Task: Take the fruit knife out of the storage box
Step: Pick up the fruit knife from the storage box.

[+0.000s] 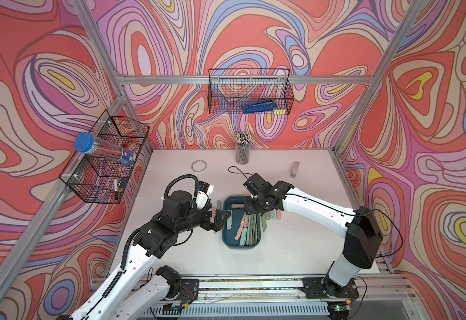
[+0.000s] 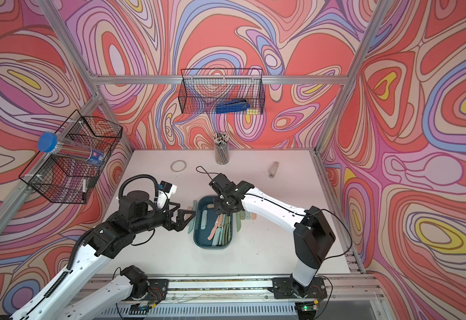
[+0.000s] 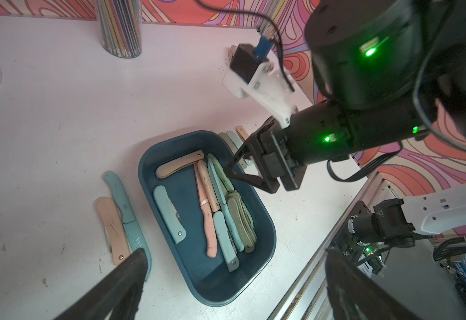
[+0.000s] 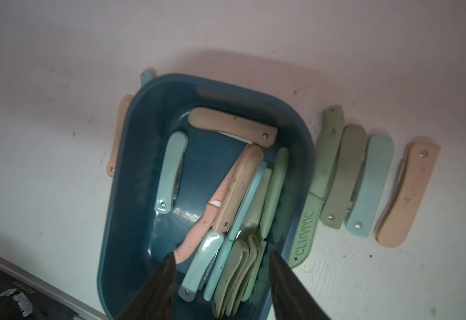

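Box [image 1: 241,246]: dark teal tub with low walls, on the table [image 1: 295,243] between the two arms.

Contents: folding knives [image 4: 242,194] with pastel handles.
- One peach knife lies crosswise at the far end.
- One pale blue knife lies alone by the left wall.
- The rest (pink, peach, blue, green) crowd the right wall, with several green ones stacked on edge.

Right pincer [image 4: 222,260]: over the box's right side. Its jaws stand apart above the blue and green knives. Both fingertips are still well above the knives, touching none.

Left pincer [image 1: 223,221]: jaws spread wide and grasping nothing, just beside the box's left wall.

Loose on the table:
- A row of four knives [image 4: 376,182] lies side by side just right of the box: green, olive, blue, peach.
- A peach knife [image 3: 112,221] and a teal knife [image 3: 123,199] lie together just left of the box.

Far side of the table: pencil cup [image 1: 242,151], tape ring [image 1: 199,165], stapler [image 1: 295,169], all well apart from the box.
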Robot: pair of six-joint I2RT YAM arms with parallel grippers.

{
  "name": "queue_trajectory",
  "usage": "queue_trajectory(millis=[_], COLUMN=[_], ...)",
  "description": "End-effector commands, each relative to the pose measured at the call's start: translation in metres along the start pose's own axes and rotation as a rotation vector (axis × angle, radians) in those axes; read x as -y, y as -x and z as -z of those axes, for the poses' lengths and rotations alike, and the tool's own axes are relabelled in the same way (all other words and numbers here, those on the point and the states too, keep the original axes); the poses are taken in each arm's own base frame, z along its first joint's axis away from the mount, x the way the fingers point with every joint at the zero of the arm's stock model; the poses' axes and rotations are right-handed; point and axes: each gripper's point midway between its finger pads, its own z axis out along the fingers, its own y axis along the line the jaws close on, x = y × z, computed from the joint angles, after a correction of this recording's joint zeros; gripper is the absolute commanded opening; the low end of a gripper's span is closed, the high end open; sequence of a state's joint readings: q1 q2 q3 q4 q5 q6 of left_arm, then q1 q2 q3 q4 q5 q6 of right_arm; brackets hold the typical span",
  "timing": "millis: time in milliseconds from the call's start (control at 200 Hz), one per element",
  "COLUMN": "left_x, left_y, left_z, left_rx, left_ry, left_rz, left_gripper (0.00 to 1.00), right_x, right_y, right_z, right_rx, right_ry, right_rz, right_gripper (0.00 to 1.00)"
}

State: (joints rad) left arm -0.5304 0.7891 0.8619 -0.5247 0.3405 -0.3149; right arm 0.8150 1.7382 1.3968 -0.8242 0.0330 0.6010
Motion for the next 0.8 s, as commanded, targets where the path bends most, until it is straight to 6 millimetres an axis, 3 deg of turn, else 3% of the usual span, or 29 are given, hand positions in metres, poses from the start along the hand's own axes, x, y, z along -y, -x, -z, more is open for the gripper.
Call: queue_trajectory(millis=[0, 210, 511, 791], left_x=[-0.004, -0.003, 0.007, 0.008], left_y=[-0.005, -0.008, -0.003, 0.000], left_z=[-0.002, -0.009, -0.002, 0.008], left_rx=[-0.014, -0.025, 0.001, 0.026], left_ry=[0.017, 0.005, -0.038, -0.025], left_rz=[-0.012, -0.004, -0.027, -0.033], left_gripper=[1.00, 1.00, 1.00, 1.00], right_x=[0.005, 0.004, 0.019, 0.025], right_y=[-0.007, -0.014, -0.023, -0.020], right_z=[-0.017, -0.033, -0.053, -0.074], right_rx=[-0.063, -0.123, -0.116, -0.130], right_ry=[-0.042, -0.056, -0.114, -0.176], right_rz=[-0.058, -0.092, -0.137, -0.093], right_gripper=[0.47, 0.33, 0.26, 0.27])
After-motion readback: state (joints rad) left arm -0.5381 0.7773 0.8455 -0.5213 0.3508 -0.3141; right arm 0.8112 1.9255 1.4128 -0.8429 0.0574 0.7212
